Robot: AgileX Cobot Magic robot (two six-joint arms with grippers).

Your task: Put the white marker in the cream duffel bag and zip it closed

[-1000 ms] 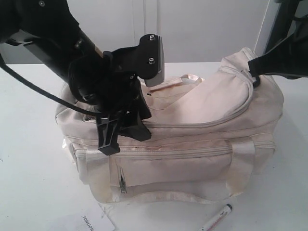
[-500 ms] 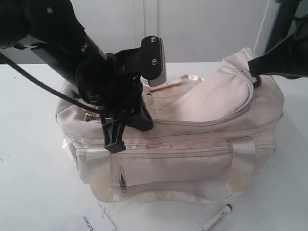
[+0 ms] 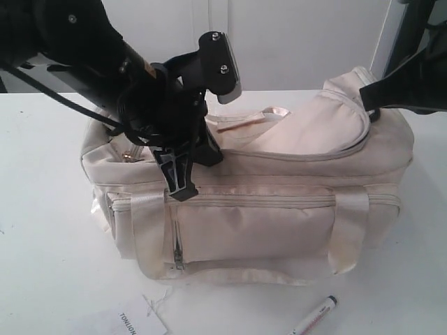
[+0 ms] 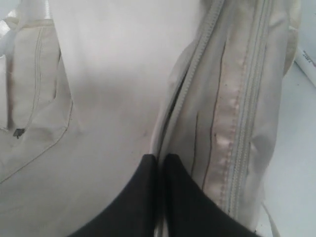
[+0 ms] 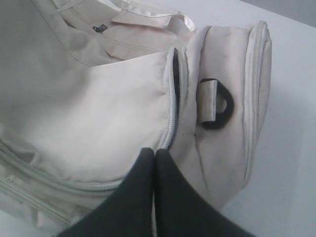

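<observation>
The left claw (image 4: 159, 160) is pressed together, its two black tips touching on the top zip line of the bag (image 3: 279, 223); whether anything thin is caught between them cannot be told. Seen from outside, this claw (image 3: 180, 190) points down at the bag's near top edge, toward the left end, just above the front pocket. The right claw (image 5: 154, 152) is pressed together as well, its tips at the right end of the same zip, close beside a black strap ring (image 5: 219, 106). From outside it (image 3: 364, 94) meets the raised far right corner of the bag. Between the two claws a shiny handle (image 3: 269, 114) lies on the bag's top. The bag stands on a white desk (image 3: 42, 265). The marker (image 3: 314, 315) is outside the bag, lying on the desk near its front, right of the middle, dark cap toward the right. A paper tag (image 3: 140, 322) lies further left at the near edge.
</observation>
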